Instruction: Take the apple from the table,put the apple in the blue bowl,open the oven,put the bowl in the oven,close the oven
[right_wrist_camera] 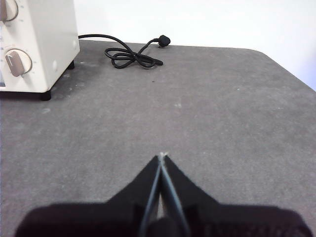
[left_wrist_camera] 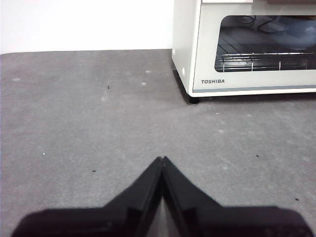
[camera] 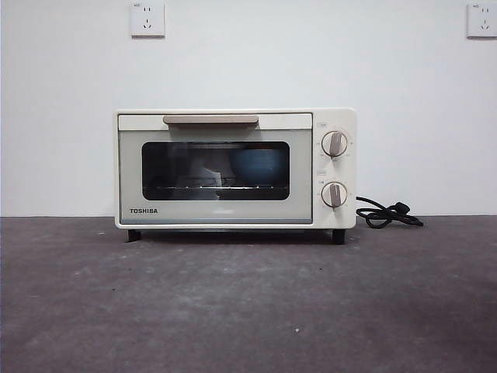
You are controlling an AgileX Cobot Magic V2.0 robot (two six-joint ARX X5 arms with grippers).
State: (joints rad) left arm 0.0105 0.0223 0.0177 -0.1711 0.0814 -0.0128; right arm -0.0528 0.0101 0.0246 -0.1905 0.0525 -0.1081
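Observation:
The cream-white Toshiba oven (camera: 233, 167) stands at the back of the dark grey table (camera: 248, 303) with its glass door shut. Through the glass the blue bowl (camera: 260, 165) rests on the wire rack, towards the knob side. The apple does not show; it may be hidden inside the bowl. In the left wrist view the oven (left_wrist_camera: 247, 49) is ahead and off to one side, the bowl (left_wrist_camera: 296, 29) dim behind the glass. My left gripper (left_wrist_camera: 162, 159) is shut and holds nothing, low over bare table. My right gripper (right_wrist_camera: 162, 155) is shut too, away from the oven's knob side (right_wrist_camera: 34, 44).
The black power cord (camera: 386, 214) lies coiled beside the oven's knob side, also in the right wrist view as cord (right_wrist_camera: 131, 54). Two wall sockets (camera: 147, 19) sit high on the white wall. The table's far corner edge (right_wrist_camera: 286, 69) shows in the right wrist view.

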